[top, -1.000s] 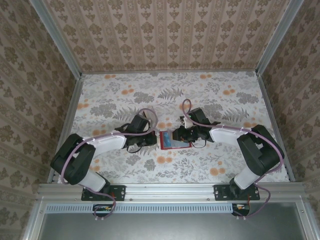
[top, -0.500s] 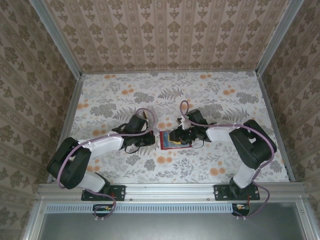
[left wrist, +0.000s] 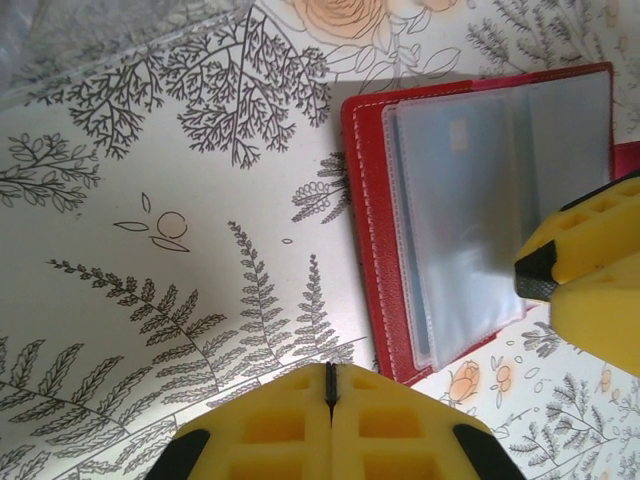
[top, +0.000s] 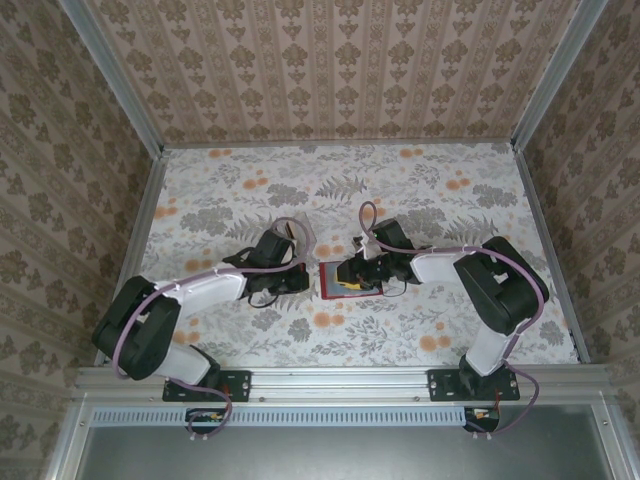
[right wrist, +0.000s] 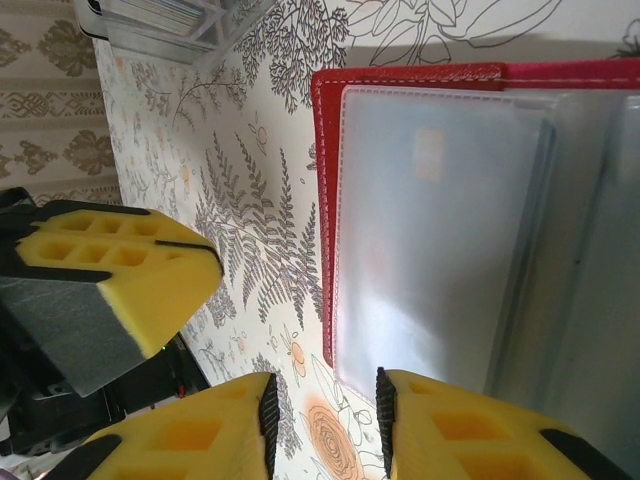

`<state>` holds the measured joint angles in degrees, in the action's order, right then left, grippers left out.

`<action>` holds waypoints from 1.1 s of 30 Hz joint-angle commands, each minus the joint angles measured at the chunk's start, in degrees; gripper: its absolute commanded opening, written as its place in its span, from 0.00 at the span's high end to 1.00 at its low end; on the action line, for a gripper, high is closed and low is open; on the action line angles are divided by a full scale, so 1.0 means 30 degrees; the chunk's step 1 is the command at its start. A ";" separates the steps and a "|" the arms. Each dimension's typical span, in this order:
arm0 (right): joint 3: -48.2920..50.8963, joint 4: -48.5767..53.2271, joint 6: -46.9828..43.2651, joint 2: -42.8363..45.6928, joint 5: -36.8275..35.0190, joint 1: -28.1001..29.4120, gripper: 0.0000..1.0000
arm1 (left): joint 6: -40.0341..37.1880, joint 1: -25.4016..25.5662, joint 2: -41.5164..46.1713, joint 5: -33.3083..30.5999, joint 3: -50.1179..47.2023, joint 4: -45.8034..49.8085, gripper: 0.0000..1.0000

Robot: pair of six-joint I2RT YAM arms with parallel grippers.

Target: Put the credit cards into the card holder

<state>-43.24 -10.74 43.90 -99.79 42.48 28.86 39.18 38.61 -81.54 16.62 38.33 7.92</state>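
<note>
The card holder point(top: 340, 284) lies open on the flowered table between the arms, red with pale see-through pockets point(left wrist: 470, 200) point(right wrist: 440, 210). A faint chip-like mark shows through one pocket point(right wrist: 430, 155); I cannot tell whether that is one of the credit cards. My left gripper point(left wrist: 330, 385) is shut and holds nothing, on the table just left of the holder's edge point(top: 298, 278). My right gripper point(right wrist: 322, 420) is open with a narrow gap and nothing in it. It hovers at the holder's near corner point(top: 354, 272), one finger point(right wrist: 470, 435) over the pocket sleeve.
A clear plastic object point(right wrist: 150, 20) stands on the table beyond the left gripper, also seen at the corner of the left wrist view point(left wrist: 100, 30). Wallpapered walls with metal rails point(top: 150, 210) close in the table on three sides.
The right gripper's jaws have parted and it has edged left over the holder. The left gripper has stayed almost still near the holder's edge.
</note>
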 commanded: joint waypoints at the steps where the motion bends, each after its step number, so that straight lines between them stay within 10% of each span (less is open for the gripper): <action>1: 0.0300 -0.0232 -0.0192 0.1104 -0.0317 -0.0011 0.63 | -0.0287 -0.0155 0.1361 -0.0239 0.0230 0.0898 0.99; 15: -0.5334 0.3228 -0.3227 0.0481 -0.5458 0.1782 0.54 | 0.0280 -0.4617 0.5599 -0.3085 0.0615 0.3760 0.50; 33: -1.5153 0.9961 -0.5013 -0.6035 -1.0955 0.3676 0.48 | -0.0077 -0.8313 0.4124 -0.1798 -0.0199 0.3483 0.30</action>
<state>-85.14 13.87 30.13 -115.02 13.15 39.66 40.29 14.50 -68.34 11.33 39.13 17.21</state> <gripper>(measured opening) 0.518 0.697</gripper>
